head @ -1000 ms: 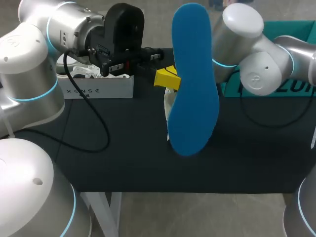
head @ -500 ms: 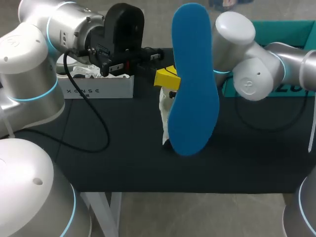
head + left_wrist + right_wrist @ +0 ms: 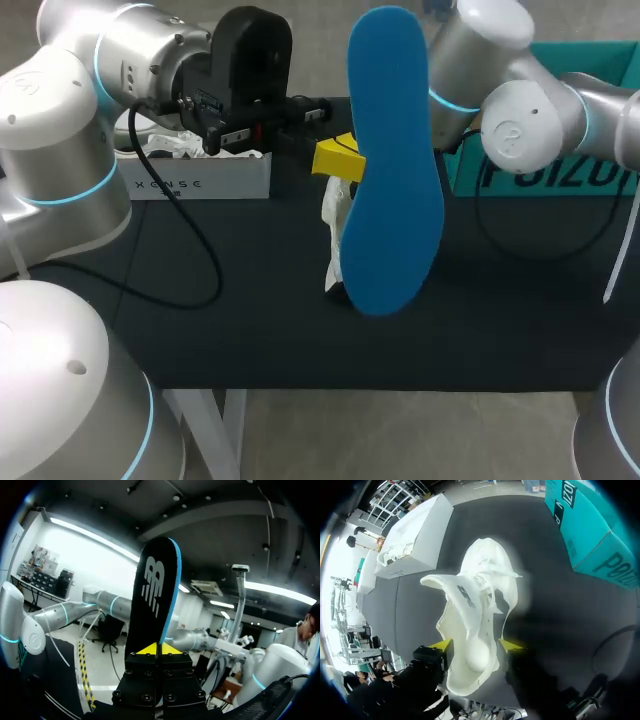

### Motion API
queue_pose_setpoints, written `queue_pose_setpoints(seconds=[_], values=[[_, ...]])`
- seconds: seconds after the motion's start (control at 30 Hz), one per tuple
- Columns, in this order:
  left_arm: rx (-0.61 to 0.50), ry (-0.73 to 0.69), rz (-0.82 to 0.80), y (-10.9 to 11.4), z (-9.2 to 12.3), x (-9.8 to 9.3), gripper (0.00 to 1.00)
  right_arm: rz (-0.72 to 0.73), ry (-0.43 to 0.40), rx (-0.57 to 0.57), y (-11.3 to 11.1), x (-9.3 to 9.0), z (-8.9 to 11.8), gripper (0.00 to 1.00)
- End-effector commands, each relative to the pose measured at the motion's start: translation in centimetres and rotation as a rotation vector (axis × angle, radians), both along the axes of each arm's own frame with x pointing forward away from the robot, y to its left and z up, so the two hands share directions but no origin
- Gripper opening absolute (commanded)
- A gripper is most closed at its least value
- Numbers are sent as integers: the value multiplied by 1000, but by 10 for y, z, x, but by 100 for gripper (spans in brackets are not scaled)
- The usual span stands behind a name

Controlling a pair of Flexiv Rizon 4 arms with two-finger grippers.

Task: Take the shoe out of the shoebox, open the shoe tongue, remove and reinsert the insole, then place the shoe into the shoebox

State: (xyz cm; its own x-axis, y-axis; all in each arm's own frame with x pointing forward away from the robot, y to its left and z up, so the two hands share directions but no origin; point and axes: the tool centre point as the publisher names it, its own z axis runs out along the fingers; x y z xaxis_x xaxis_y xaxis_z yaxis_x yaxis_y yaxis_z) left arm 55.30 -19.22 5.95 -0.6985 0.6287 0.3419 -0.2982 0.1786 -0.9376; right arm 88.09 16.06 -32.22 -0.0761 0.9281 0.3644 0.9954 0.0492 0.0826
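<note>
My left gripper [image 3: 338,158] is shut on the blue insole [image 3: 395,160], held upright high above the table. The left wrist view shows its black top face [image 3: 152,595] rising from the shut yellow tips of the left gripper [image 3: 159,649]. The white shoe [image 3: 475,605] lies on the black table with its tongue pulled open. In the head view only a part of the shoe [image 3: 334,235] shows beside the insole. My right gripper [image 3: 477,647] is open, a yellow tip on either side of the shoe's heel. In the head view it is hidden behind the insole. The white shoebox [image 3: 195,172] stands at the back left.
A teal box [image 3: 560,170] stands at the back right, close to my right arm; the right wrist view has this teal box [image 3: 585,530] beyond the shoe. A black cable [image 3: 185,240] from my left arm hangs over the table's left part.
My right arm's elbow has risen and swung. The shoe has shifted a little to the left behind the insole. The left arm and insole have kept still.
</note>
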Motion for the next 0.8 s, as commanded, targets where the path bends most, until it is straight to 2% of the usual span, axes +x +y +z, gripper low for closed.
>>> queue_pose_setpoints(seconds=[0.03, 0.1, 0.63, 0.8], values=[[0, -1, -2, -1, 0, 1, 0, 30, 45, 84, -27, 3, 32, 100], [0, -1, -2, -1, 0, 1, 0, 98, 9, -48, -28, 5, 38, 100], [0, -1, -2, -1, 0, 1, 0, 98, 9, -48, -28, 5, 38, 100], [0, -1, -2, -1, 0, 1, 0, 15, 102, 189, -35, 9, 71, 100]])
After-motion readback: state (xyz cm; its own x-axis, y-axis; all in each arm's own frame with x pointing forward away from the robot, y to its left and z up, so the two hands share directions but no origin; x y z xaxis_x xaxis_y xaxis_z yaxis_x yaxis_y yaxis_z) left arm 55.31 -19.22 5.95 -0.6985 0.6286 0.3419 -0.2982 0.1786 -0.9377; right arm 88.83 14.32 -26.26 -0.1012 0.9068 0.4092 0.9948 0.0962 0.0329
